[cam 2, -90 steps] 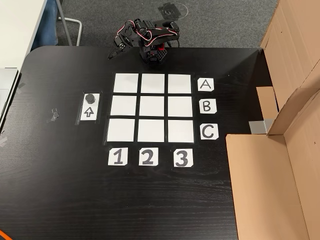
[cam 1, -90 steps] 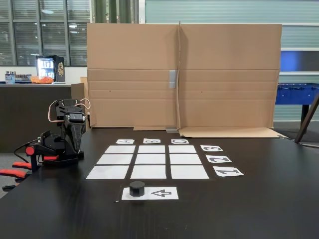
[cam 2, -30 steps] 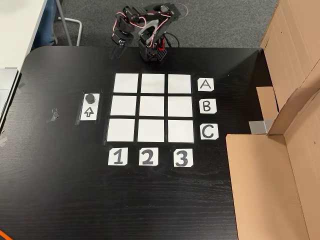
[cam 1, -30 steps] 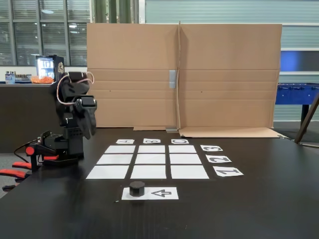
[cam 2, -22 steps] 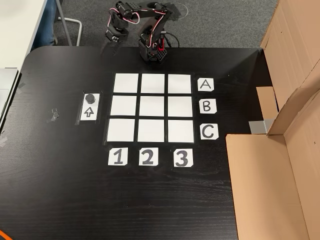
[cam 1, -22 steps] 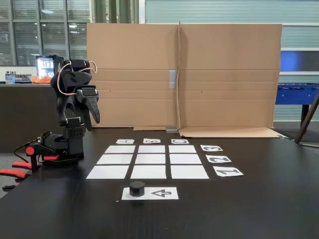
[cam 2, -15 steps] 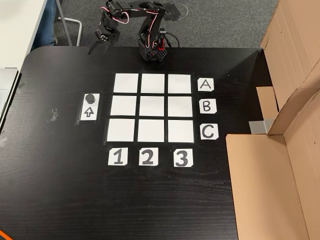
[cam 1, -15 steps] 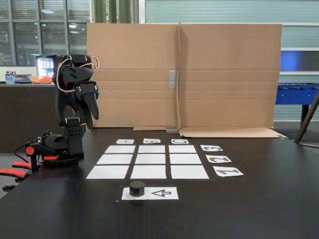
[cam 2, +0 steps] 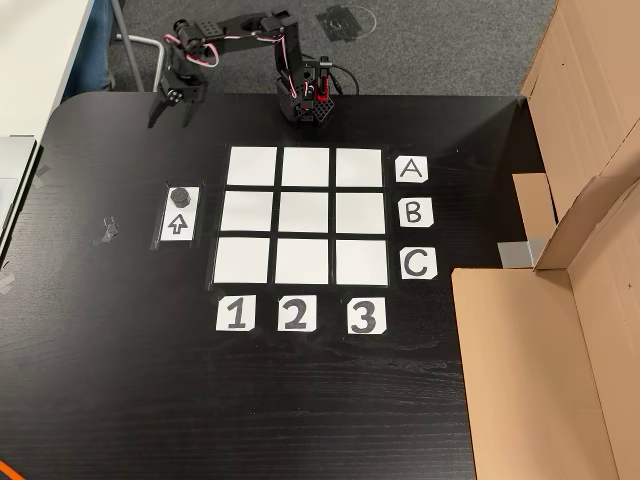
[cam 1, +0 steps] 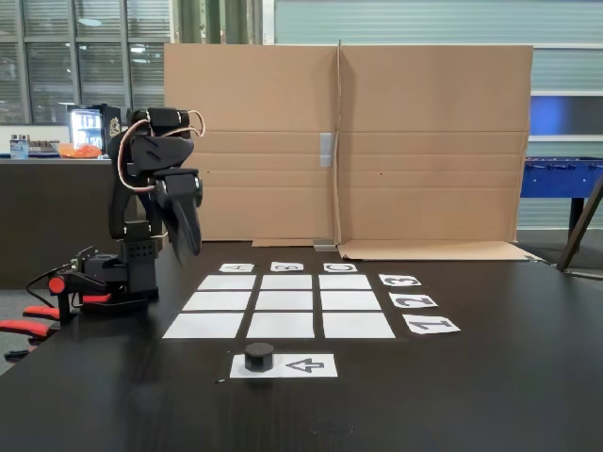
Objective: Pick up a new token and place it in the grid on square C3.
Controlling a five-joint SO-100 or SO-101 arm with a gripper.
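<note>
The token (cam 2: 180,195) is sitting on a little white sheet with an arrow (cam 2: 179,215) printed on it, at the end of the sheet away from the arrow, just left of the grid (cam 2: 304,215) in the top-down fixed view. From the side-on fixed view the token (cam 1: 259,356) is in front of the grid (cam 1: 283,305), near the camera. Square C3 (cam 2: 361,262) is bare white paper, sitting where the C label (cam 2: 417,263) and the 3 label (cam 2: 365,316) meet, well away from the token. The arm's base (cam 2: 304,98) is at the far edge of the black tabletop (cam 2: 120,380), and the arm reaches out sideways with its fingers (cam 2: 171,106) pointing down, spread a bit apart and holding nothing, up in the air over the tabletop's corner. A big cardboard sheet (cam 1: 349,141) stands behind the grid.
</note>
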